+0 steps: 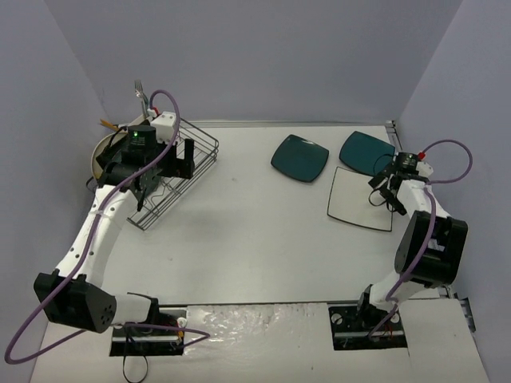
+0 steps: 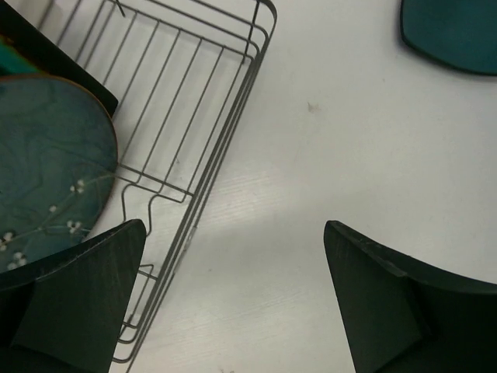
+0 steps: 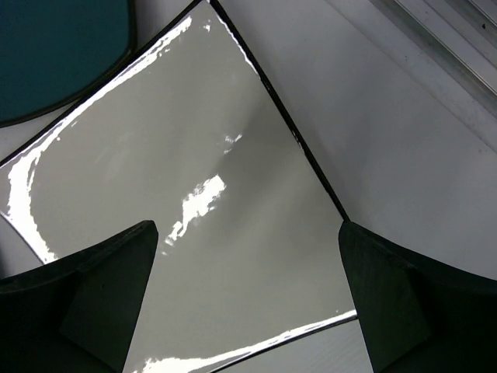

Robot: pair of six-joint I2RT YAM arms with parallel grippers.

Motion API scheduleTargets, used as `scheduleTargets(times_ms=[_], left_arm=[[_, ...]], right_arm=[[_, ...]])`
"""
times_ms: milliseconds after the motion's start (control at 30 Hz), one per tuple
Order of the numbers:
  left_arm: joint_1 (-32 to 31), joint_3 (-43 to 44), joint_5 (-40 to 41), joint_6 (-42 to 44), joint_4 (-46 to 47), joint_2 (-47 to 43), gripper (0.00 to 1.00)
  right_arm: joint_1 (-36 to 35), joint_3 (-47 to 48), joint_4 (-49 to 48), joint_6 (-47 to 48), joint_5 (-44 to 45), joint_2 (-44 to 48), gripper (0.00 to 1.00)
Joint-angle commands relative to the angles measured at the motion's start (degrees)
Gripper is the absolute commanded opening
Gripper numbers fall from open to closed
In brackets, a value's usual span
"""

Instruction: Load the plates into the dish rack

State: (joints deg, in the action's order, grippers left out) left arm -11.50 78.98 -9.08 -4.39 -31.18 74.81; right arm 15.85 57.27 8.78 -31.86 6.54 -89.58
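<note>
The black wire dish rack [image 1: 164, 199] stands at the far left, with a white caddy [image 1: 165, 124] and a fork [image 1: 140, 92] at its back corner. My left gripper [image 1: 174, 163] hovers open and empty over the rack's right edge [image 2: 225, 148]. A brown-rimmed teal plate [image 2: 46, 171] with white blossoms lies inside the rack. Two dark teal plates [image 1: 299, 157] [image 1: 367, 152] lie on the table at the far right. A white square plate [image 1: 361, 198] lies in front of them. My right gripper [image 1: 387, 194] is open and empty just above the white plate [image 3: 194, 194].
A cream round plate rim [image 1: 97, 152] shows left of the rack, mostly hidden by the left arm. One dark teal plate shows in the left wrist view [image 2: 454, 35], the other in the right wrist view [image 3: 54, 54]. A metal rail [image 3: 443, 39] runs along the table's right edge.
</note>
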Motion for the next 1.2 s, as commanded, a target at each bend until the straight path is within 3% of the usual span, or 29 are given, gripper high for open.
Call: scheduleTargets(times_ms=[0,433,900,1167], left_arm=[[-1.83,-2.29,-2.69,-3.51,3.61,-4.25,0.97],[-5.11,-6.54,-4.19,-3.26,3.49,-6.69,0.97],[-5.73,-7.13,-5.96,-5.35,5.24,-6.58,0.97],[-6.12,-8.12,-6.25,-6.7,5.29,-7.74,0.97]], right_arm=[[1.69,5.51,-2.45,6.12,2.57,-5.99,0.99],[3.36,4.06,-10.35,17.89,-14.5,-12.81,0.94],[-11.86,-4.47,-10.03,20.79,-11.74,-10.09,0.91],[-21.06,-6.23,-9.04,17.48,-13.18,-7.29,0.9]])
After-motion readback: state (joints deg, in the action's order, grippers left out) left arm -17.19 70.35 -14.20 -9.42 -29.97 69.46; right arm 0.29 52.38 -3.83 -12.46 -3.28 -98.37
